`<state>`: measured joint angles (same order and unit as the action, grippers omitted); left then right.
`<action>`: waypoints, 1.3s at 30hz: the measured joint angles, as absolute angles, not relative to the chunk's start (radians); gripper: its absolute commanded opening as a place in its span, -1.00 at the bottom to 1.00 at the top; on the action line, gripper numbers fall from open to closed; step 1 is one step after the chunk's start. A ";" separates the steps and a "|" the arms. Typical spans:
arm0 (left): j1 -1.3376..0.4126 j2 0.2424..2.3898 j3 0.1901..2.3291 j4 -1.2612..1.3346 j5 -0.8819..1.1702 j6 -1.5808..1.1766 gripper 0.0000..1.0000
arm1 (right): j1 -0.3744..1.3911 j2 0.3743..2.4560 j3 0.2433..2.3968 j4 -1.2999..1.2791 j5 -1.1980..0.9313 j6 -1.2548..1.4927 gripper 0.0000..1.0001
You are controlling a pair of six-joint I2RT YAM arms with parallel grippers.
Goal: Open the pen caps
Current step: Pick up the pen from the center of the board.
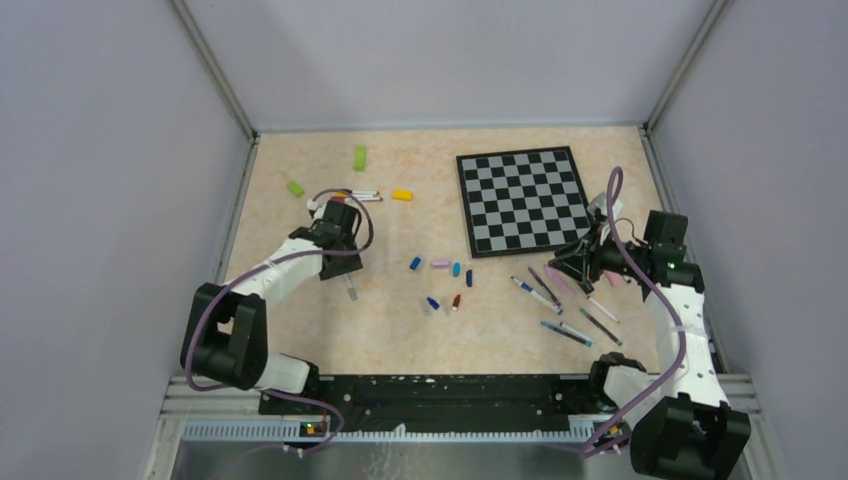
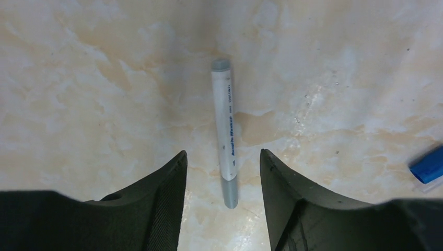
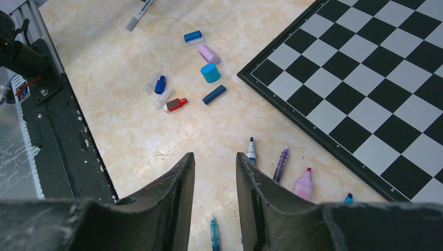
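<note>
A white pen (image 2: 225, 125) with grey ends lies flat on the table (image 2: 94, 78), left of centre. Its long axis runs straight away from the left claw (image 2: 223, 154), the wider grey end far and the thinner grey end near, between the fingers. Small print runs along the barrel. The left claw is released, one finger on each side of the pen and touching neither side. The right claw (image 3: 215, 157) hangs beside the chessboard (image 3: 365, 78), fingers slightly apart with nothing between them. Loose caps (image 3: 210, 72) in blue, pink, teal and red lie mid-table. More pens (image 3: 281, 163) lie near the right claw.
</note>
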<state>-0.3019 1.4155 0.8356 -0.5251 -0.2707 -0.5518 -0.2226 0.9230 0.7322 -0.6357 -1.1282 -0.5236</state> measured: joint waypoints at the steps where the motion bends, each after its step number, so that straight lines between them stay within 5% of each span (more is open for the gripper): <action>1: -0.302 1.417 0.834 -0.537 -0.278 -0.572 0.08 | -0.223 0.923 0.732 -0.636 -1.129 -0.524 -0.32; 20: -0.302 1.479 0.776 -0.508 -0.257 -0.678 -0.26 | -0.223 0.923 0.732 -0.636 -1.129 -0.524 -0.32; 39: -0.294 1.494 0.765 -0.389 -0.239 -0.637 -0.84 | -0.223 0.923 0.732 -0.636 -1.132 -0.524 -0.32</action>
<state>-0.2943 1.4944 0.7650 -0.3889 -0.2386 -0.6369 -0.2226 0.9230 0.7322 -0.6365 -1.1316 -0.5240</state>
